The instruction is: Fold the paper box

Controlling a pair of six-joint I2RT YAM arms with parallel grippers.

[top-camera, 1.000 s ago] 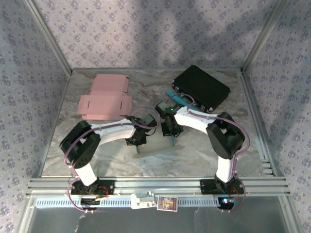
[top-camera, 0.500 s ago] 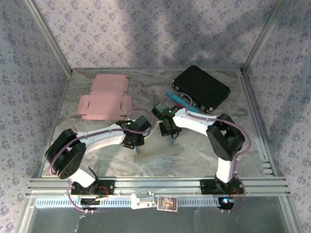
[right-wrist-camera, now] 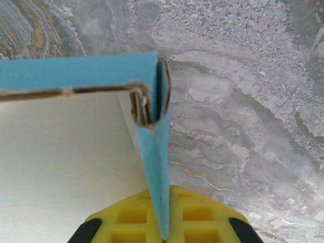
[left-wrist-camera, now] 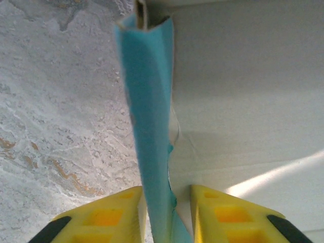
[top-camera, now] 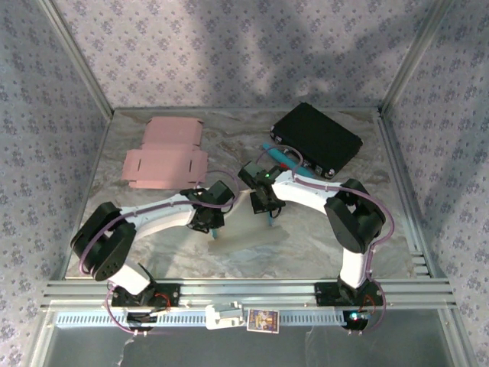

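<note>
The paper box (top-camera: 244,232), blue outside and white inside, lies partly folded at the table's middle between both grippers. My left gripper (top-camera: 215,227) straddles its upright left wall (left-wrist-camera: 149,101). The left yellow finger (left-wrist-camera: 109,215) lies against the wall, and a gap shows between the wall and the other finger, so the jaws stand open. My right gripper (top-camera: 270,218) is shut on the box's right wall (right-wrist-camera: 157,167), which is pinched thin between its yellow fingertips (right-wrist-camera: 192,217). This wall meets the back wall (right-wrist-camera: 76,71) at a folded corner. The white box floor (left-wrist-camera: 243,101) is in the left wrist view.
A flat pink box blank (top-camera: 164,157) lies at the back left. A black case (top-camera: 317,139) sits at the back right, with a teal object (top-camera: 279,155) in front of it. Patterned walls and metal rails (top-camera: 244,290) bound the marble table.
The left arm's elbow has dropped and swung left, and its gripper has shifted slightly left along the box's left wall. The right gripper keeps its grip on the right wall.
</note>
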